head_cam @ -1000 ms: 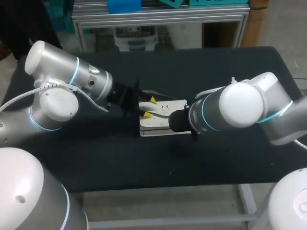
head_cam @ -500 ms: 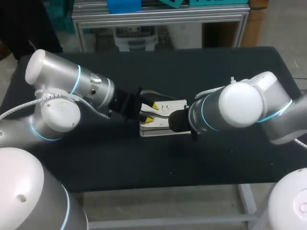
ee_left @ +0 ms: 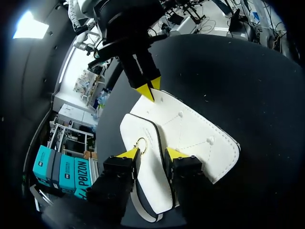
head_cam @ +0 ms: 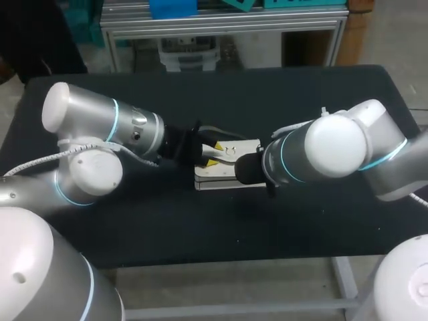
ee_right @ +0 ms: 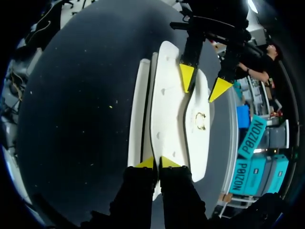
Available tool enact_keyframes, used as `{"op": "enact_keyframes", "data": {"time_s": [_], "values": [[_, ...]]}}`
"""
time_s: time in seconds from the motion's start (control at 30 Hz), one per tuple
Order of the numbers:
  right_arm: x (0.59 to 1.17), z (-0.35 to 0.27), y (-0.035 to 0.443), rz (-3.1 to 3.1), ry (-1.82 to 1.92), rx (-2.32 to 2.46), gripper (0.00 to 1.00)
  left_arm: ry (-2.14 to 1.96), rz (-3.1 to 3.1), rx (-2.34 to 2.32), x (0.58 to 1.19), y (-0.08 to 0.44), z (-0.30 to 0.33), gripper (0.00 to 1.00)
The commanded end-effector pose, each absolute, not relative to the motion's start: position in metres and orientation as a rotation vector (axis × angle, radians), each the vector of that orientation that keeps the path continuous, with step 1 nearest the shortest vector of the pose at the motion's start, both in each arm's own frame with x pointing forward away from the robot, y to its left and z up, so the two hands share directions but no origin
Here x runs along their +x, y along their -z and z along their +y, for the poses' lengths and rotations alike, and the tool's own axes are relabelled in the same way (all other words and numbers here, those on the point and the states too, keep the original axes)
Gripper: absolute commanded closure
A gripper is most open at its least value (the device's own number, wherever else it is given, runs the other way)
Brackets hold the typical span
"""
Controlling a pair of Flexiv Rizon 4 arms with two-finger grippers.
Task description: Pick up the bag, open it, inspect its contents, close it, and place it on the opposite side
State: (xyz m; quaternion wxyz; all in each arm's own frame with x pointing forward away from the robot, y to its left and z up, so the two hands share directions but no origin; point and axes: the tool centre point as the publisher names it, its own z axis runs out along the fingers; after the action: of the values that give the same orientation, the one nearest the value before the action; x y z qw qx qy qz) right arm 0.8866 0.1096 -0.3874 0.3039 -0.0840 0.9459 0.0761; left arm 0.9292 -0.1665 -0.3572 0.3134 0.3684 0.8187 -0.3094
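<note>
Left gripper (ee_left: 152,155) has its fingers spread a bit, straddling the rounded flap by the gold ring (ee_left: 141,143). The bag (ee_left: 190,131) is smooth white, dark-edged and stitched, lying flat in the middle of the matte black table (head_cam: 301,100), well off every edge. Right gripper (ee_right: 157,163) pinches its opposite end, fingers nearly together.

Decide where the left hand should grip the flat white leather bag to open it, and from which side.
Grip the flap at its rounded edge beside the small gold ring, coming from the left arm's side. The white bag lies flat, the open left hand straddles that edge, and the right hand clamps the opposite end.
</note>
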Motion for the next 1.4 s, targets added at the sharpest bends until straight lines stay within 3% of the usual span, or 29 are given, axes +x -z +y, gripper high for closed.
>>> {"op": "enact_keyframes", "data": {"time_s": [0.03,0.07,0.6,1.13,1.17,1.2,1.23,1.33,1.4], "values": [[0.884,0.108,0.395,2.203,-0.232,-0.182,1.0,0.769,2.142,0.923,0.932,0.365,-0.176,0.91],[0.884,0.108,0.395,2.203,-0.232,-0.182,1.0,0.766,2.145,0.911,0.933,0.364,-0.176,1.0],[0.884,0.108,0.395,2.203,-0.232,-0.182,1.0,0.949,2.349,0.649,0.95,0.323,-0.16,1.0],[0.884,0.108,0.395,2.203,-0.232,-0.182,1.0,0.99,2.469,0.546,0.957,0.322,-0.154,1.0],[0.884,0.108,0.395,2.203,-0.232,-0.182,1.0,0.986,2.465,0.548,0.955,0.323,-0.154,0.9],[0.884,0.108,0.395,2.203,-0.232,-0.182,1.0,0.987,2.463,0.559,0.954,0.325,-0.154,0.67],[0.884,0.108,0.395,2.203,-0.232,-0.182,1.0,0.971,2.448,0.566,0.952,0.326,-0.154,0.55],[0.884,0.108,0.395,2.203,-0.232,-0.182,1.0,0.972,2.417,0.58,0.948,0.33,-0.154,0.36],[0.884,0.108,0.395,2.203,-0.232,-0.182,1.0,0.977,2.389,0.595,0.945,0.332,-0.153,0.35]]}}
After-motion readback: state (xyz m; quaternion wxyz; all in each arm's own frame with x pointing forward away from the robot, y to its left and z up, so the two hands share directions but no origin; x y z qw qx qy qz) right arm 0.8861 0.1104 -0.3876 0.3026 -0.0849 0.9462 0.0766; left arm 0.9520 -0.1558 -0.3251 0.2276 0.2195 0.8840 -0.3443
